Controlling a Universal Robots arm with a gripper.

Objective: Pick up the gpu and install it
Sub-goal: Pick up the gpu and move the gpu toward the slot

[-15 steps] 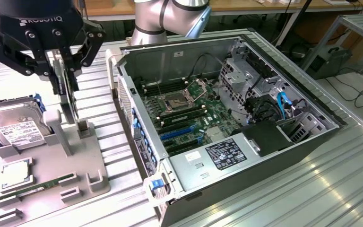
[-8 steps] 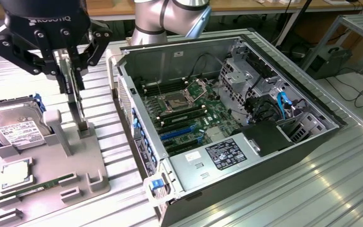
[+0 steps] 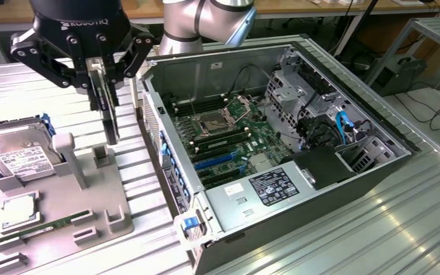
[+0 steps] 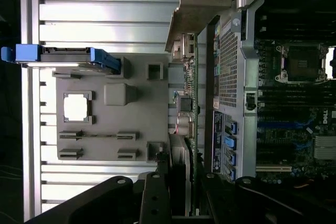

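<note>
From my station I see the tool [image 3: 101, 80] clamped on the gpu [image 3: 112, 117], its two fingers pressing the card's flat faces near its upper edge. The card hangs upright and edge-on, long side roughly level, just outside the computer case [image 3: 204, 69], on the exterior view's left of it. It is close to the case's perforated outer wall but not inside the opening. In the wrist view the card's thin green edge runs alongside that wall with a narrow gap between them.

The case lies on its side on the ribbed metal counter [image 3: 373, 229] with its cover off, so the green motherboard [image 3: 228, 143] faces up.

Further from the case on that same side, a grey holder tray [image 3: 113, 212] sits on the counter under the hanging card. I cannot tell whether the card's lower edge touches the tray's small post. A hard drive [image 3: 18, 152] with a white label leans in the tray's slot farthest from the case, and a narrow green memory stick [image 3: 48, 226] stands on edge on the tray.
</note>
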